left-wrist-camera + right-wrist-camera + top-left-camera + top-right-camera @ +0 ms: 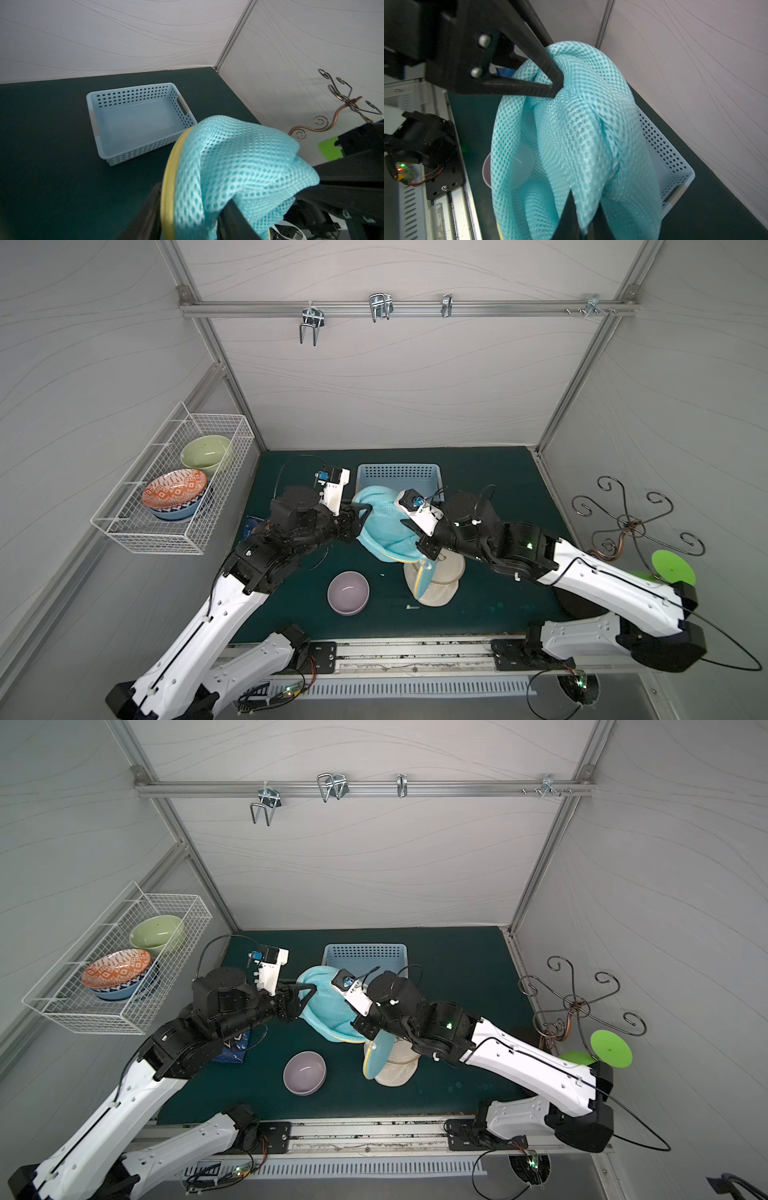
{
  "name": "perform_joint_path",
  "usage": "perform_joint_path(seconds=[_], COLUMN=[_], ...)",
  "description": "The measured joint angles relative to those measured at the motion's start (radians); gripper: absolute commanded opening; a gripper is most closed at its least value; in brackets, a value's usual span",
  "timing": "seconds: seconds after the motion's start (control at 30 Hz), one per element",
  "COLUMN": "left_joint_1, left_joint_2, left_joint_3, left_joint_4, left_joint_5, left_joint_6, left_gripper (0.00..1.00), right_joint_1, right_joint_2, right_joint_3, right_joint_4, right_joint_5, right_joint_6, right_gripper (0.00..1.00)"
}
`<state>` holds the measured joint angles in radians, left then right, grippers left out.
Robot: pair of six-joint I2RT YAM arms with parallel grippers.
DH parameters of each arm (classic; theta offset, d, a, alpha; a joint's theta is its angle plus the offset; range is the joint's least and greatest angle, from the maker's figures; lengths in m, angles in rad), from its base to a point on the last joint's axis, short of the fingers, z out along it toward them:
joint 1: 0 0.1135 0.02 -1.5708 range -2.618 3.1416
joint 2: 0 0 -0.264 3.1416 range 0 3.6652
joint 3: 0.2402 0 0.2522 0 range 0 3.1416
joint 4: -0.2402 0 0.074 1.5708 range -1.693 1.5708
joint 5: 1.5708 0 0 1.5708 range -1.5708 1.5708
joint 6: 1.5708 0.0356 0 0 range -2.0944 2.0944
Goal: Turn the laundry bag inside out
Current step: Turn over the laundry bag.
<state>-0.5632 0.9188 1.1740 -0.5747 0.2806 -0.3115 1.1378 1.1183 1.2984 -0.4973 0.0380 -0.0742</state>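
The laundry bag (382, 526) (328, 1002) is turquoise mesh with a yellow zipper edge (168, 187). It hangs bunched above the green mat between both arms. My left gripper (359, 520) (303, 1000) (191, 199) is at the bag's left side. Its jaws stand apart, with mesh and the zipper edge lying between them. One of its black fingers (550, 83) presses into the top fold of the bag (581, 124). My right gripper (584, 199) is shut on a fold of mesh at the bag's right side (409, 526). The bag's lower end droops toward the table.
A pale blue perforated basket (399, 479) (135, 116) stands just behind the bag. A purple bowl (348, 592) and a white mesh bag (440, 585) lie in front. A wire rack (124, 526) with bowls hangs at the left. A curly metal stand (631, 522) and a green disc (673, 566) are at the right.
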Motion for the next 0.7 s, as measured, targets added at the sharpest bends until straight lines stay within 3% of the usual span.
perform_joint_path(seconds=[0.17,0.33,0.53,0.7], left_joint_1=[-0.018,0.0,0.093,0.112], left_joint_2=[-0.028,-0.049,-0.054,-0.057], left_joint_3=[-0.004,-0.007,-0.034,-0.132], left_joint_4=[-0.021,-0.037,-0.013,0.074], left_joint_5=[-0.162,-0.275,-0.2,-0.074], left_joint_6=[0.024,0.005,-0.085,-0.163], left_gripper=[0.41,0.44,0.45,0.46], right_joint_1=[0.056,0.068,0.044,0.031], right_joint_2=[0.103,0.164,0.182,0.182], right_joint_3=[0.083,0.114,0.146,0.161], right_joint_4=[-0.034,-0.035,-0.036,-0.036], right_joint_5=[0.216,0.32,0.326,0.311], right_joint_6=[-0.064,-0.092,-0.084,-0.08], right_gripper=[0.0,0.0,0.0,0.0])
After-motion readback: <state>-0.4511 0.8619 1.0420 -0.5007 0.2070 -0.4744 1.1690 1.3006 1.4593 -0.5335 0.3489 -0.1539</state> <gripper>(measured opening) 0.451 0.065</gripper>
